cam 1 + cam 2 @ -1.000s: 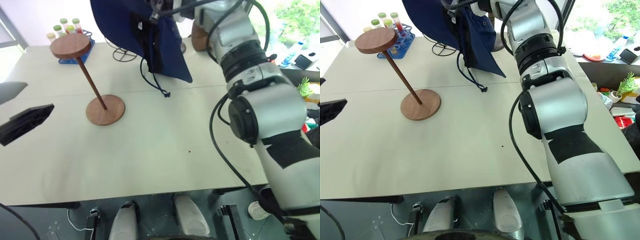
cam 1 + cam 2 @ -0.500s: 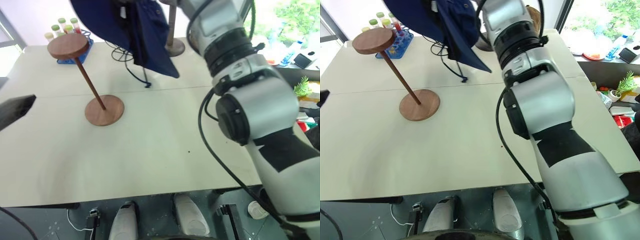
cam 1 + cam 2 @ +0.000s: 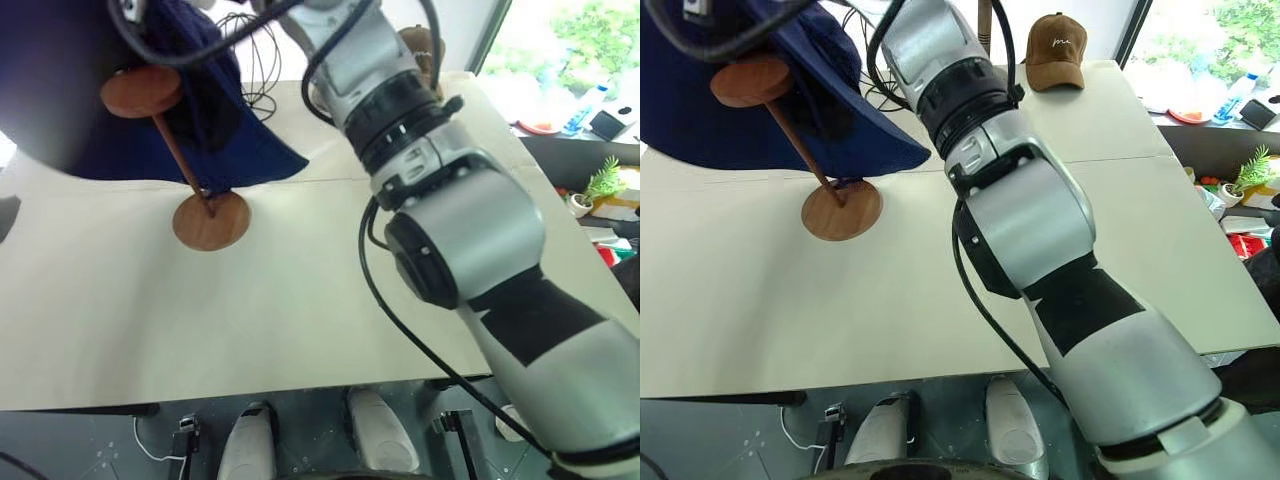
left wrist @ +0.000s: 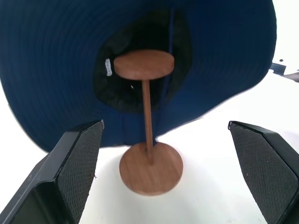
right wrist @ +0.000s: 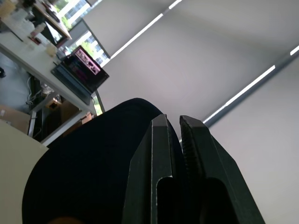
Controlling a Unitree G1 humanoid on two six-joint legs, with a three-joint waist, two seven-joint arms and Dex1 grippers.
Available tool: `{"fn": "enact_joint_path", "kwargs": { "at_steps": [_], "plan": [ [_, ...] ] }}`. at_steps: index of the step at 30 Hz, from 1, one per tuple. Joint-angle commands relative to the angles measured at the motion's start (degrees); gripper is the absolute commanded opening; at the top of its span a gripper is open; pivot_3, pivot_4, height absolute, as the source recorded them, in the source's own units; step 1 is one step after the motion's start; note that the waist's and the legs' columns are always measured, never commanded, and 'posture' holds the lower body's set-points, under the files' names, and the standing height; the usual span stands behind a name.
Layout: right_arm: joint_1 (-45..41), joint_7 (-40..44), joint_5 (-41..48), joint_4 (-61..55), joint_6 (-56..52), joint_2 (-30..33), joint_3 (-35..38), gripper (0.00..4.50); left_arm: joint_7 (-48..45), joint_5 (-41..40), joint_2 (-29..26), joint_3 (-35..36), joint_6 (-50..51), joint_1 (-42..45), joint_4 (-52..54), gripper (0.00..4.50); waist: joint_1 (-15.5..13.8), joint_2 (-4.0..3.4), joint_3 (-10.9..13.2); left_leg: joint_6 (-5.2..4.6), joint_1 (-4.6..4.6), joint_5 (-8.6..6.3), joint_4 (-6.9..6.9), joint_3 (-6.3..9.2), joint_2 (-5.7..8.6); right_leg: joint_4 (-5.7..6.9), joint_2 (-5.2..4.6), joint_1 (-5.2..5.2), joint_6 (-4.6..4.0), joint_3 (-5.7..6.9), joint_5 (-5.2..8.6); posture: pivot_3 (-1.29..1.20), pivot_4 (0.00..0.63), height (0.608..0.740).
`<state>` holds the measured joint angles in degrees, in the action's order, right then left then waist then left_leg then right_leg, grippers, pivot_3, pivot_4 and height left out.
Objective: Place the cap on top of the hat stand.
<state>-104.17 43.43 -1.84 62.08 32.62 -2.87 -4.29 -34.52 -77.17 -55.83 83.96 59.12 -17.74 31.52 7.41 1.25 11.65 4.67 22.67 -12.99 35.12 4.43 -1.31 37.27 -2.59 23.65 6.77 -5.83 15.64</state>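
Note:
The navy-blue cap (image 3: 70,110) hangs tilted at the table's far left, its wide brim spread behind and around the top of the hat stand. The stand's round disc (image 4: 143,64) shows in front of the crown's dark opening; I cannot tell whether they touch. Its slanted rod (image 3: 182,160) runs down to the round base (image 3: 210,221) on the table. My right gripper (image 5: 173,120) is shut on the cap's dark fabric, and that arm reaches across from the right. My left gripper (image 4: 166,125) is open, level with the stand and a little back from it, holding nothing.
A small brown baseball cap (image 3: 1055,50) lies at the table's far edge. A black wire head form (image 3: 250,40) stands behind the navy cap, beside a grey pole (image 3: 984,25). The pale table (image 3: 300,320) stretches to its near edge.
The right arm has swung the cap to the left and nearer, from beyond the stand to over its disc. The left gripper has drawn back toward the left edge.

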Motion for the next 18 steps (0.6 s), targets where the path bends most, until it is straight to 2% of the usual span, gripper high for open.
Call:
{"fn": "enact_joint_path", "kwargs": {
  "at_steps": [1,6,13,18],
  "plan": [
    [4.23,2.29,0.03,-8.15,10.32,-0.25,-2.42,0.0,0.73,-1.78,-0.04,5.52,-1.53,-1.75,-0.16,4.5,-0.03,0.04,-0.02,0.0,-0.01,0.0,-0.01,0.01,-0.01,0.0,0.01,-0.01,0.0,0.01,0.0,0.0,0.15,0.74],
    [14.07,-6.46,-11.18,-12.3,24.42,0.67,-8.8,0.0,0.52,-2.88,-1.33,8.29,-1.56,-4.09,-2.13,4.5,0.0,0.06,-0.04,0.0,-0.13,0.0,0.03,0.0,-0.03,0.04,0.01,-0.09,-0.01,0.02,0.0,0.0,0.15,0.74],
    [21.76,-15.55,-21.25,-12.88,28.93,1.35,-14.74,0.0,0.2,-4.55,-4.14,9.09,-0.76,-5.43,-3.31,4.5,-0.07,0.07,-0.05,0.02,-0.17,0.02,0.05,0.01,-0.06,0.07,0.05,-0.11,-0.09,0.02,-0.02,0.0,0.15,0.74],
    [28.64,-18.87,-25.92,-16.22,32.08,2.48,-18.93,0.0,0.84,-10.42,-6.07,13.92,1.66,-7.33,-5.21,4.5,-0.02,0.23,-0.14,0.02,-0.19,0.02,0.04,0.01,-0.07,0.07,0.05,-0.13,-0.14,0.04,0.0,0.0,0.15,0.74]
  ]
}}
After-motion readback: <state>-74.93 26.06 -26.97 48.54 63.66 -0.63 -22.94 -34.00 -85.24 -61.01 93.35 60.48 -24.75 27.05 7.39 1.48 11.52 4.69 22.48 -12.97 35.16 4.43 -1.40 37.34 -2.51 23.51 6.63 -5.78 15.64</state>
